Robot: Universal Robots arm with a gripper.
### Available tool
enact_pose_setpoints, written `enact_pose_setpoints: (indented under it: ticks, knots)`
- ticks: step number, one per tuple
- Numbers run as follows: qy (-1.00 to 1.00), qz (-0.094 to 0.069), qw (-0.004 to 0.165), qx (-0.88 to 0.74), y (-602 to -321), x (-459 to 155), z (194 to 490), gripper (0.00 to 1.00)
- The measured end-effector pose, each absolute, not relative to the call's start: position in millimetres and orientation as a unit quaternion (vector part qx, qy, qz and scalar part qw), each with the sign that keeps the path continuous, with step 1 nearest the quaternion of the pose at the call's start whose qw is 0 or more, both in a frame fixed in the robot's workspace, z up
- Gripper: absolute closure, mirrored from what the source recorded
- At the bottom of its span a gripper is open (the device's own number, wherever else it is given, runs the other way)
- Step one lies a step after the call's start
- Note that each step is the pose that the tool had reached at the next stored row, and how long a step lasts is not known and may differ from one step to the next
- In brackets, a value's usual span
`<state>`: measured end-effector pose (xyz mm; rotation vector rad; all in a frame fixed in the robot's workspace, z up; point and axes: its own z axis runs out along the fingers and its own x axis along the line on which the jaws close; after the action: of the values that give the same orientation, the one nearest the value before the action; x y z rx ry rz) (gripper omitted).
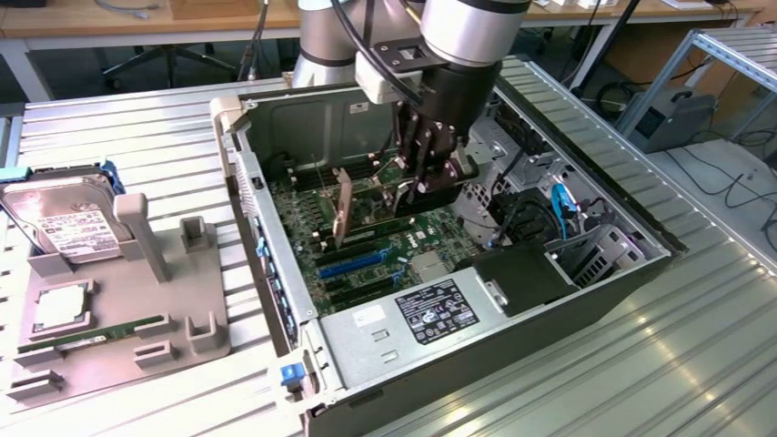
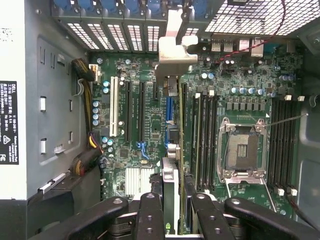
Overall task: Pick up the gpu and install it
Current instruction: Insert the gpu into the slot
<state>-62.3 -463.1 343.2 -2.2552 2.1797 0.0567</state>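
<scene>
The gpu (image 1: 345,208) stands on edge inside the open computer case (image 1: 243,137), over the motherboard's expansion slots. Its metal bracket faces the exterior view's left. My gripper (image 1: 432,193) reaches down into the case and is shut on the card's upper edge. In the wrist view the gpu (image 2: 171,185) appears edge-on between my two black fingers (image 2: 150,215), and its silver bracket (image 2: 175,50) points toward the case's rear slot openings. Whether the card's lower edge is seated in a slot is hidden.
A grey fixture (image 1: 170,300) at the exterior view's left carries a hard drive (image 1: 67,223), a CPU (image 1: 61,309) and a green RAM stick (image 1: 91,337). The power supply (image 1: 419,319) fills the case's near corner. The open CPU socket (image 2: 242,150) and memory slots (image 2: 205,140) flank the card.
</scene>
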Motion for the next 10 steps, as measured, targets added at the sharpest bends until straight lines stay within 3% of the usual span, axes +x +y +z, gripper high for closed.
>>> enact_pose_setpoints:
  ticks: [10]
  knots:
    - [0.695, 0.018, 0.002, -0.719, -466.4, -62.6, 343.0, 0.73]
